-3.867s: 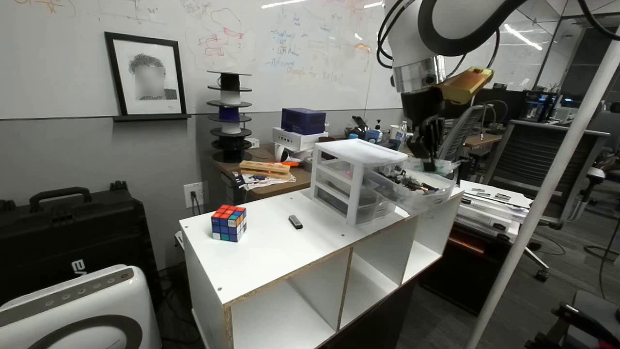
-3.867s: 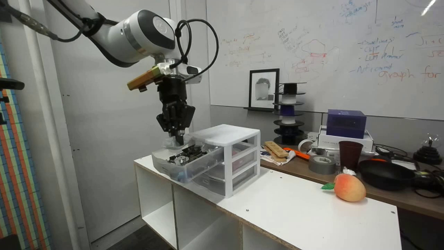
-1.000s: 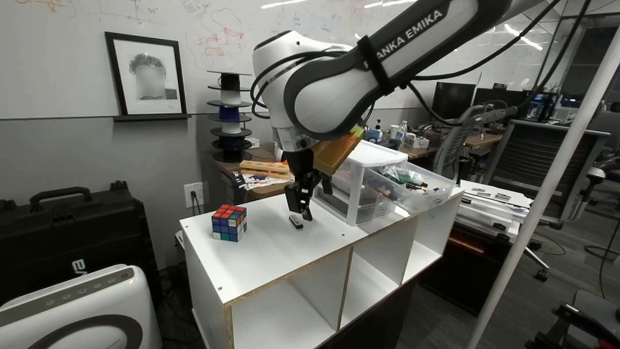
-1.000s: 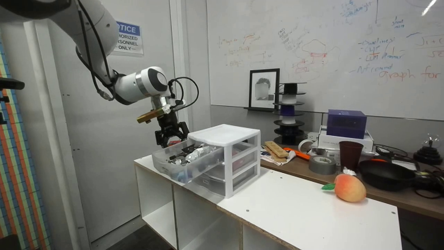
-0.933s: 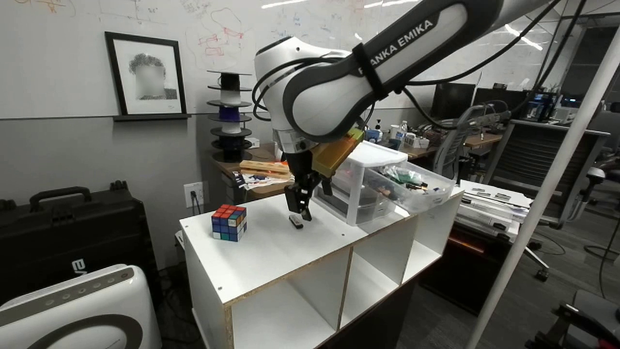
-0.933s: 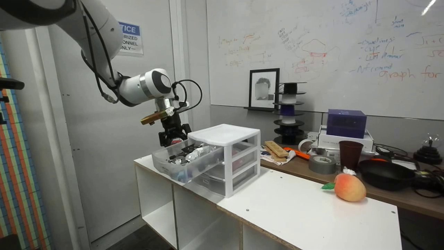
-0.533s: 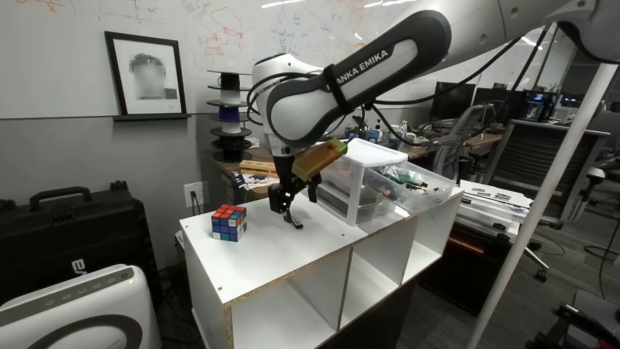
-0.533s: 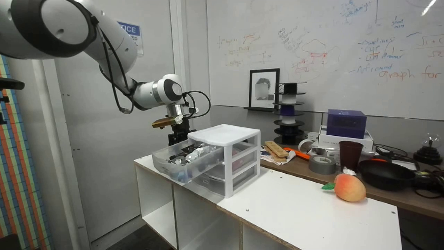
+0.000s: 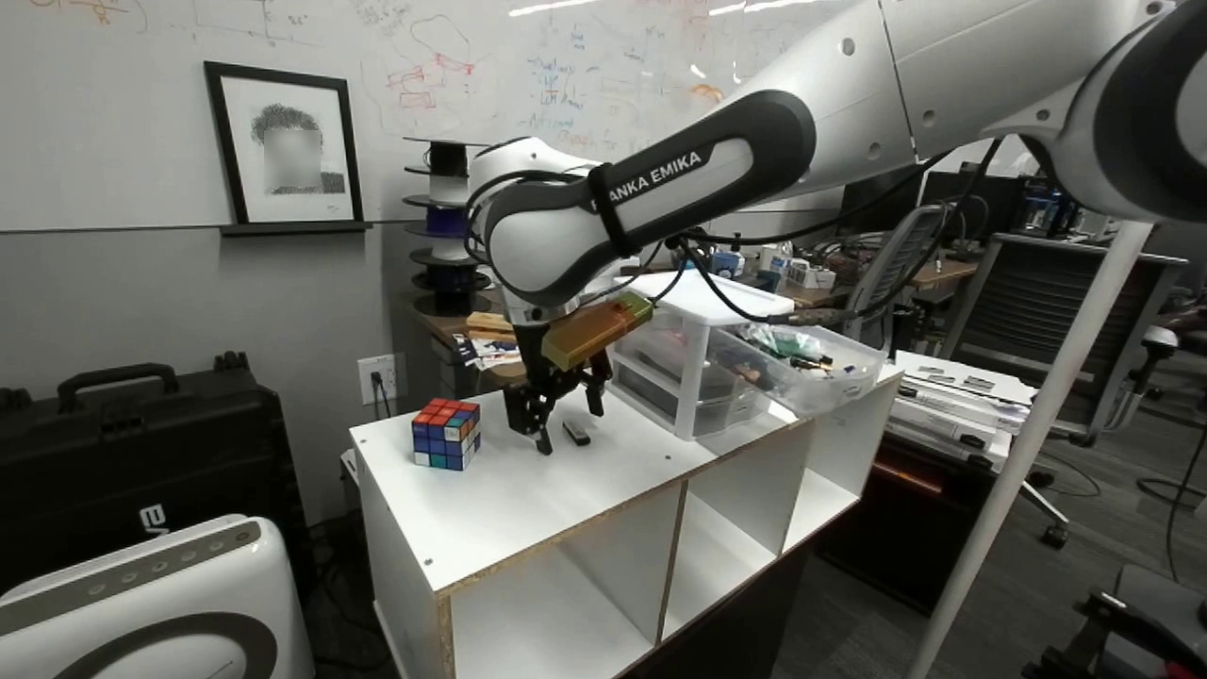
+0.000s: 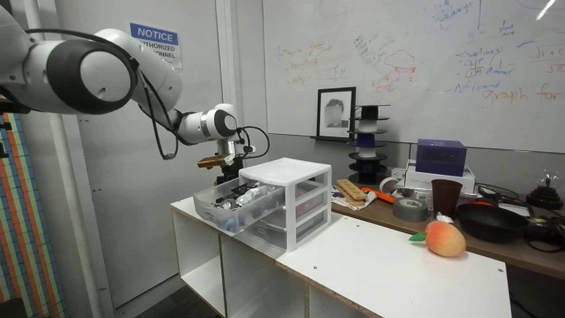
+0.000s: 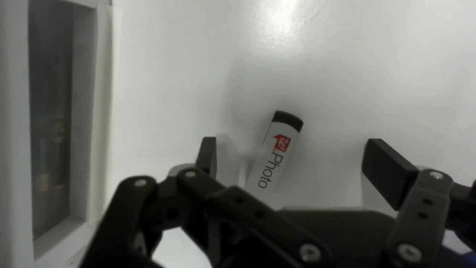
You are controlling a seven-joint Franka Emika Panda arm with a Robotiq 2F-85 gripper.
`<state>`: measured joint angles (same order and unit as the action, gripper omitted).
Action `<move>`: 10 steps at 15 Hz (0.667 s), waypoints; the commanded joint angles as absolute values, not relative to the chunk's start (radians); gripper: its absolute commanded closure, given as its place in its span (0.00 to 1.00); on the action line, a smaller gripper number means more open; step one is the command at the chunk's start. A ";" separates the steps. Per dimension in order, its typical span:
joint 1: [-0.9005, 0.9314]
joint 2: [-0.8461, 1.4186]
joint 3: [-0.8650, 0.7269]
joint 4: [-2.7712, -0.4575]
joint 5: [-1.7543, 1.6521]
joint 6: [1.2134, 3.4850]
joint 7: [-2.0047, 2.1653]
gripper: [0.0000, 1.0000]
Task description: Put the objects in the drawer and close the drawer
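We have the gripper (image 11: 291,152) spread wide, gripping nothing, with the small stick (image 11: 273,153) between its fingers (image 11: 207,156), aslant on the white shelf (image 9: 528,509); closing on that slant could twist it away. The pulled-out top drawer (image 10: 261,213) holds jumbled parts (image 10: 228,203) and a crumpled plastic bag (image 10: 252,194), which could jam it later.

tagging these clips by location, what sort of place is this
Probably a lab or office workspace: a written-on whiteboard, a stack of spools and an office chair all point that way.
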<state>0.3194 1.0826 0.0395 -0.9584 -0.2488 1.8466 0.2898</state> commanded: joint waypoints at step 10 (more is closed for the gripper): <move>0.313 1.222 0.027 -0.699 -0.212 1.674 0.307 0.70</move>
<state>0.3221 1.1752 0.0312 -0.7768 -0.2237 1.7133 0.2945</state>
